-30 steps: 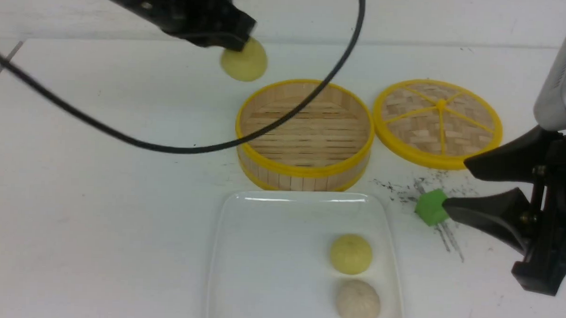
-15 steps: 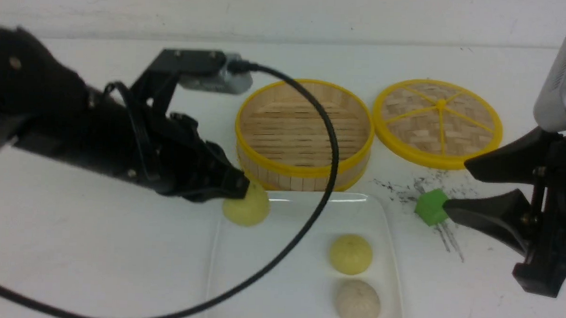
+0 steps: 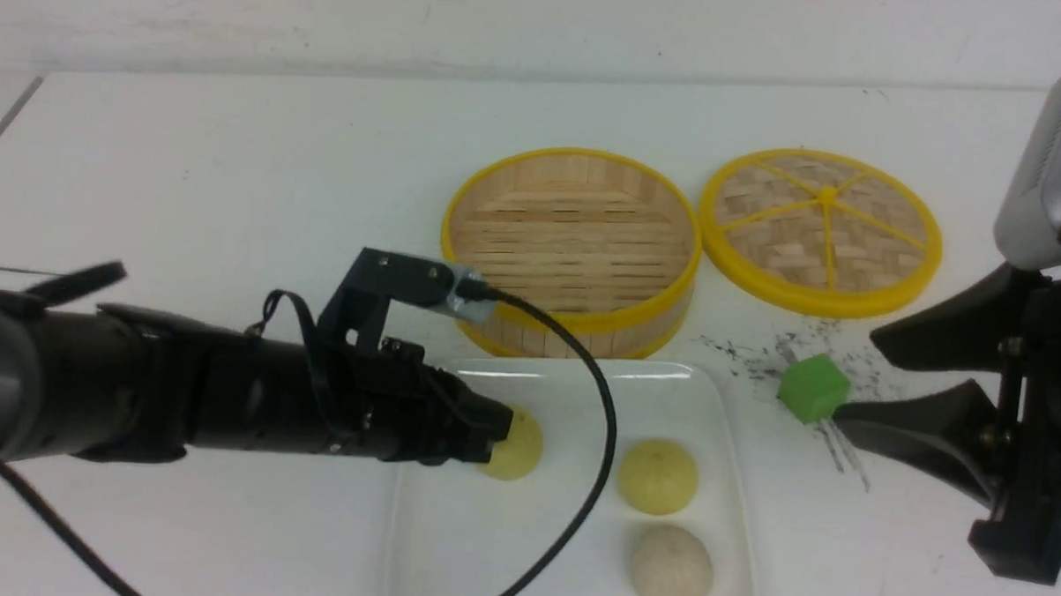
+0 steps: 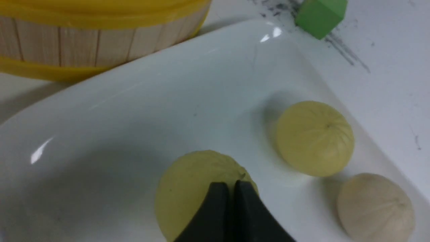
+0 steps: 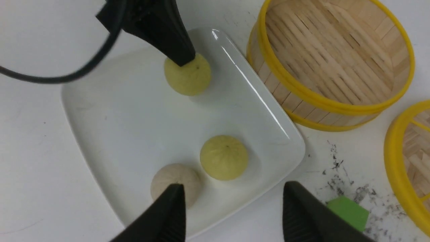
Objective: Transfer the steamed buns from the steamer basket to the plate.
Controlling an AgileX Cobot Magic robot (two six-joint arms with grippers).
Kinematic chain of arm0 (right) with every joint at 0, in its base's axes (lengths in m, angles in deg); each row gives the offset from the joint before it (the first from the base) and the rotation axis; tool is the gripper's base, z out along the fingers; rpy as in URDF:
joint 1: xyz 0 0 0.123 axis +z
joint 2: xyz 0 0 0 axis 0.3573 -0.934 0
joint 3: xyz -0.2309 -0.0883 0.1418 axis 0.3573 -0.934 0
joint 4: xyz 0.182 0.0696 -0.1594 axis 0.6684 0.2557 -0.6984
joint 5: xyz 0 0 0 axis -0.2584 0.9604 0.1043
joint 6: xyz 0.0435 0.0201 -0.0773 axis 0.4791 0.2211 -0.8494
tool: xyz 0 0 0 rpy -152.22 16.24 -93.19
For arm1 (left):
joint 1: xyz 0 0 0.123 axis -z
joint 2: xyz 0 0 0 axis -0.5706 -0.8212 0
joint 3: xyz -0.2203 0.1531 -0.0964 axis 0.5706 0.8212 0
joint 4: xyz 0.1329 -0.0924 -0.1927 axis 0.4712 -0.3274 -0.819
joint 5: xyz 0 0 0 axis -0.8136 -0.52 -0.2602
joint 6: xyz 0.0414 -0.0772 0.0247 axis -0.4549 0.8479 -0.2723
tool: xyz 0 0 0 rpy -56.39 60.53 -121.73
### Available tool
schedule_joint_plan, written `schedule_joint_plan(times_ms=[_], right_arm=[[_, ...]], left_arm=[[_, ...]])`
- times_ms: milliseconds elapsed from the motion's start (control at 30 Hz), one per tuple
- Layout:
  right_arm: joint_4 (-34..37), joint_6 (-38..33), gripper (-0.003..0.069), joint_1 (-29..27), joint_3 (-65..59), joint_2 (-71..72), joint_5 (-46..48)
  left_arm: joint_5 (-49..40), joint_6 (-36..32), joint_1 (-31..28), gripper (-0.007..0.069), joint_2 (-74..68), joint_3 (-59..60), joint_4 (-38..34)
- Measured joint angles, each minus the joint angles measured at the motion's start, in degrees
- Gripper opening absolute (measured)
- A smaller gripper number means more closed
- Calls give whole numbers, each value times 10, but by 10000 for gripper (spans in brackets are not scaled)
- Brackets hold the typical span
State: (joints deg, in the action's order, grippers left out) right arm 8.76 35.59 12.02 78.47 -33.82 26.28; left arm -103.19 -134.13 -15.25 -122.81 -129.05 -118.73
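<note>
Noted on left gripper point(image 3: 501, 428): jaws pinched fully shut on the crown of a pale yellow bun point(image 3: 522, 449), reaching in from the surface's left edge. Directly under the tips, that bun low over the plate point(image 3: 487, 543), toward its far-left corner; touching or just clear, cannot tell. Round, so no long axis to mind. Well apart from the other yellow bun point(image 3: 657, 476) and beige bun point(image 3: 671, 568) along the plate's right edge. Just behind the plate, steamer basket point(image 3: 574, 320), no buns inside. Near the surface's right edge, right gripper point(image 3: 855, 358), jaws wide, holding nothing. Likely next: plain release straight down.
</note>
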Motion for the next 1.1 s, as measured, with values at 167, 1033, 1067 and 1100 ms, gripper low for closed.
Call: schedule_joint_plan(times_ms=[167,1033,1067,1100], right_arm=[[5,0,400,0,0,0,11],[5,0,400,0,0,0,16],[5,0,400,0,0,0,16],[5,0,400,0,0,0,16]], left_arm=[[12,-34,0,17,-29,1,-23],[22,29,0,570,217,-23,-9],[22,29,0,570,224,-25,-9],[28,30,0,545,264,-33,-9]])
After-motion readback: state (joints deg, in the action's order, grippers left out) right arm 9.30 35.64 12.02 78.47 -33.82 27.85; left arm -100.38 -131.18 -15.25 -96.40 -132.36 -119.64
